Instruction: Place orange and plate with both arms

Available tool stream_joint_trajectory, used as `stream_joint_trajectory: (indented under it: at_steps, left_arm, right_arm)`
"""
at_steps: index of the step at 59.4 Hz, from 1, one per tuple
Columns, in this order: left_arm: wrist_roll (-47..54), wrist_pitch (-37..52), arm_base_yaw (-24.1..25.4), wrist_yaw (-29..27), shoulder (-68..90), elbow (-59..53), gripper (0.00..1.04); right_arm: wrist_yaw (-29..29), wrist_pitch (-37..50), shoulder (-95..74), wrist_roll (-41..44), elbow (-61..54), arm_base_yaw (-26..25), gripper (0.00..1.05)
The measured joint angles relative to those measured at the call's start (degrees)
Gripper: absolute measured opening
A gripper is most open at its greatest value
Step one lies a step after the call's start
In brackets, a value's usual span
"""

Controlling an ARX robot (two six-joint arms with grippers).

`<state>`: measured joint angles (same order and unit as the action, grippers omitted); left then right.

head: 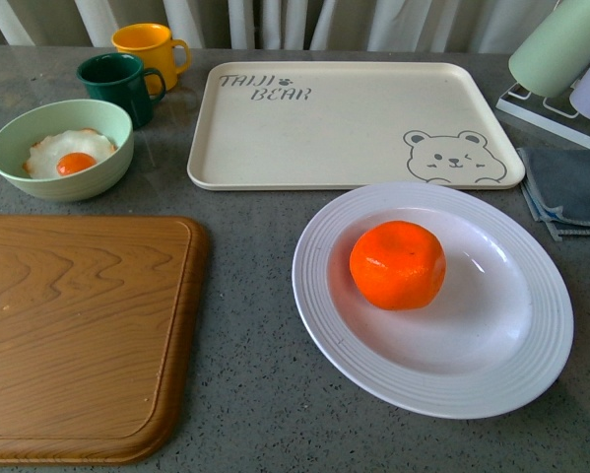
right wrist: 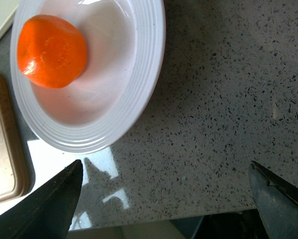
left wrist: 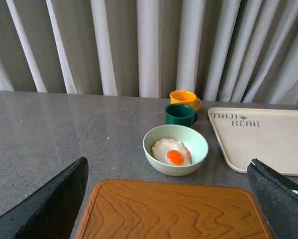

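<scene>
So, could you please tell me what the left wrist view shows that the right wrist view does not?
Only the left wrist view shows the pale green bowl holding a fried egg, the green mug, the yellow mug and the curtain. Only the right wrist view shows the orange lying in the white plate. Both share the wooden board and the grey counter.

The plate (right wrist: 145, 83) runs past the picture's edge in the right wrist view. In the front view the cutting board (head: 78, 335), left of the plate, is cut off on one side. The grey cloth (head: 570, 187) behind the plate's right side, and the cups (head: 560, 44) on a rack (head: 533, 104) beyond it, leave the frame. The left gripper (left wrist: 168, 161) and right gripper (right wrist: 164, 163) show only dark finger ends.
</scene>
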<state>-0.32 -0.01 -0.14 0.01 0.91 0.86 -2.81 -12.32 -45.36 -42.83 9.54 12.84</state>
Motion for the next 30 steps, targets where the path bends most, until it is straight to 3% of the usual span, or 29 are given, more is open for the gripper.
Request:
stream_joint_trajectory:
  at_steps: [11,30]
  left_arm:
    - [0.0,0.0,0.0,0.0,0.0,0.0,0.96]
    - [0.0,0.0,0.0,0.0,0.0,0.0,0.96]
  right_arm:
    - [2.3,13.9,-15.2,-4.7,-0.1,0.4,0.96]
    - [3.0,29.4,-34.3,-5.6,4.2,-1.9,0.96]
